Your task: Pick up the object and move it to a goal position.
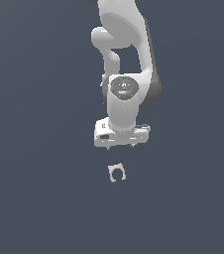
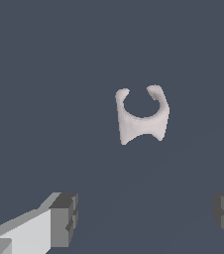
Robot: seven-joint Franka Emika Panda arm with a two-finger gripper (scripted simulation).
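no legible text, seemingly

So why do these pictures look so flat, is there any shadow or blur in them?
Exterior view: even, soft light, no cast shadow under the C-shaped piece or the hand; edges look slightly jagged and low in detail. Wrist view: the piece shows gentle shading, no glare; the plain dark floor has no texture, and nothing is out of focus.
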